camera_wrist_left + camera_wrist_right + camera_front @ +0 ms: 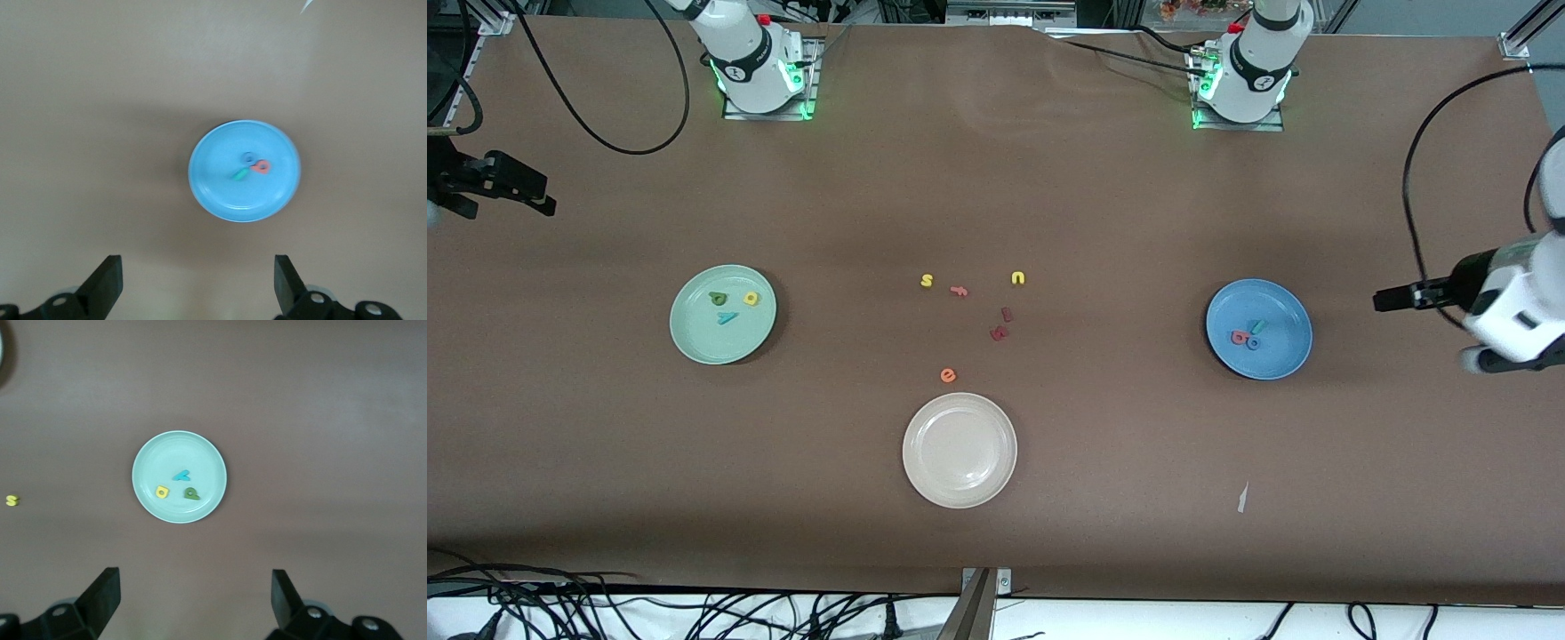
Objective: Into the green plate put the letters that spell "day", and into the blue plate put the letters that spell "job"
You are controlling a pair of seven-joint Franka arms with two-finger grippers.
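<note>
The green plate [694, 338] holds the dark green d [717, 298], the yellow a [751, 298] and the teal y [727, 317]. In the blue plate [1282, 356] lie the teal j [1257, 326], the pink-red b [1238, 337] and the blue o [1253, 343]. My left gripper [198, 280] hangs open and empty, high up by the left arm's end of the table, looking down at the blue plate [220, 190]. My right gripper [195, 597] is open and empty too, high at the right arm's end, with the green plate [153, 460] in its view.
A cream-white plate [934, 480] sits near the front camera at mid-table. Loose letters lie between the plates: a yellow s [927, 281], a yellow u [1018, 278], an orange e [948, 375] and dark red pieces [999, 333]. A paper scrap [1242, 498] lies toward the front edge.
</note>
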